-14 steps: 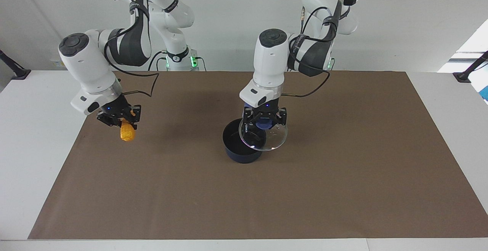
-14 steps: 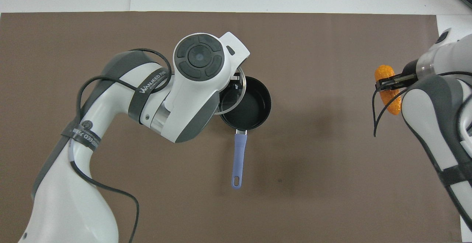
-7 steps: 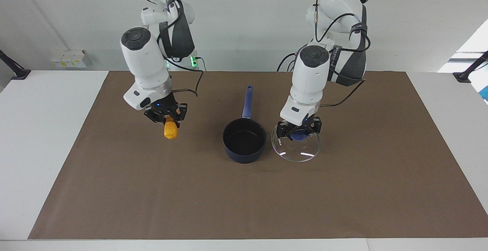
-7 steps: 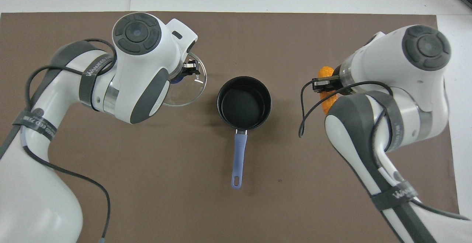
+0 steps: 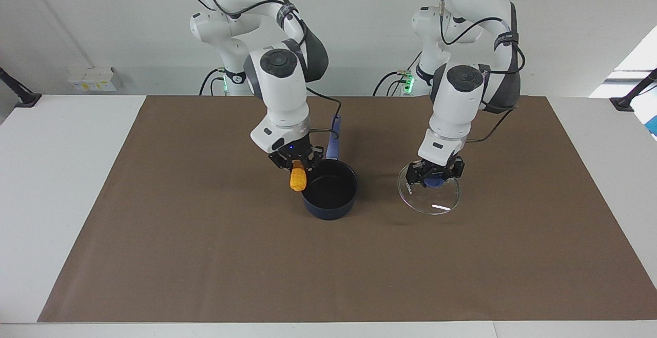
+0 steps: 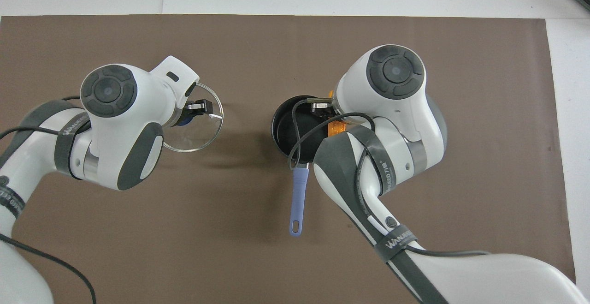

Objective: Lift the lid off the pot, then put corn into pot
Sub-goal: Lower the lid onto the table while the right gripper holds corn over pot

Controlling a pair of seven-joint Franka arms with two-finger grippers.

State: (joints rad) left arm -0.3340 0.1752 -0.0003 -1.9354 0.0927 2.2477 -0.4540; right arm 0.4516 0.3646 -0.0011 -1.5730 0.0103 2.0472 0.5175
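Held in the right gripper (image 5: 296,166), the corn (image 5: 297,179) is pinched around its middle, its long axis close to level, and it is above the rim of the pot (image 5: 329,190) on the side toward the right arm's end of the table. The pot stands open on the brown mat (image 5: 205,256), black inside showing, its handle (image 6: 298,199) pointing toward the robots. From the facing view the cob is well above the rim, and seems not yet over the black inside; from overhead only a patch of orange shows under the wrist at the pot's edge. That is the relation the coming move turns on: the pot's centre lies a short way sideways from the claw, toward the left arm's end, so a small shift across the rim should be needed before letting go, or the cob may catch the rim and tip out. The lid (image 5: 429,195) is off the pot and beside it toward the left arm's end, apart from it, with the left gripper (image 5: 434,175) clamped on its knob; the glass hangs clear of the mat.
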